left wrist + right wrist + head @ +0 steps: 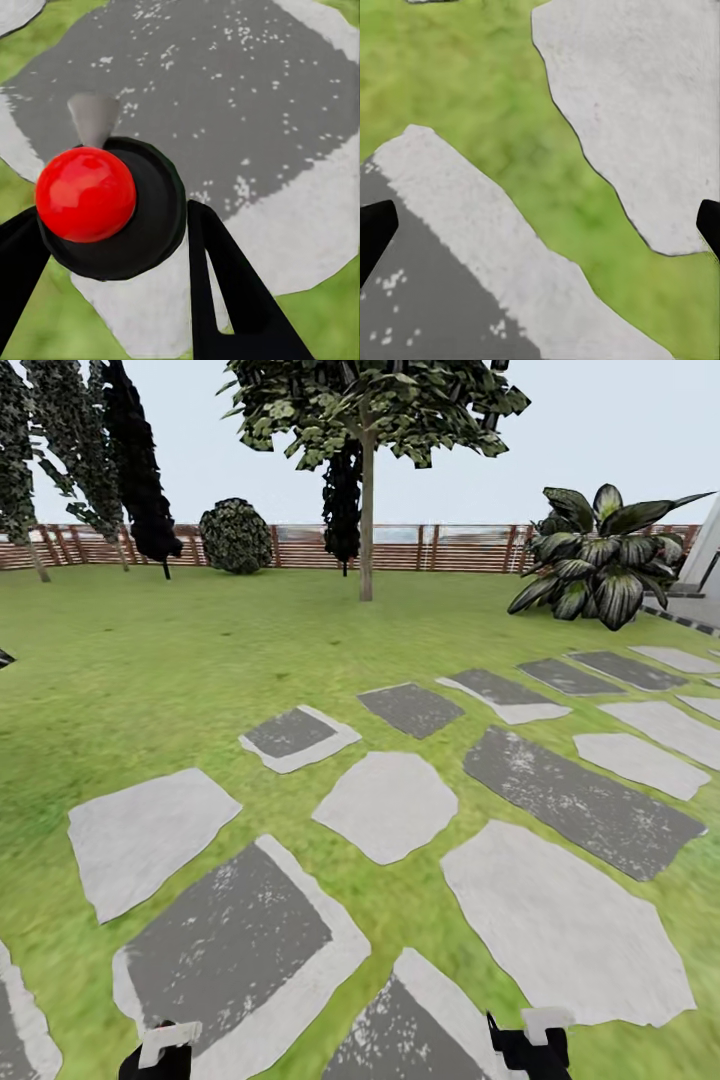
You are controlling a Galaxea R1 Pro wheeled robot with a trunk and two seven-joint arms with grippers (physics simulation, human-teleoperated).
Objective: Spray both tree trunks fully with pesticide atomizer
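The pesticide atomizer (150, 217) shows end-on in the left wrist view: a black round body, a red ball top and a grey nozzle. My left gripper (112, 247) is shut on it, one black finger against each side, above a dark stepping stone. My right gripper (540, 225) is open, with nothing between its fingers, over grass and pale stones. Far off by the fence stands a tree (366, 420) with a broad leafy crown and a straight bare trunk (367, 530). I see no pesticide specks.
Grey stepping stones (385, 805) cross the green lawn ahead. A slatted wooden fence (450, 548) rings the garden. Dark narrow trees (140, 470) and a round bush (236, 536) stand at the far left, and a broad-leaved plant (598, 558) at the right beside a building's edge.
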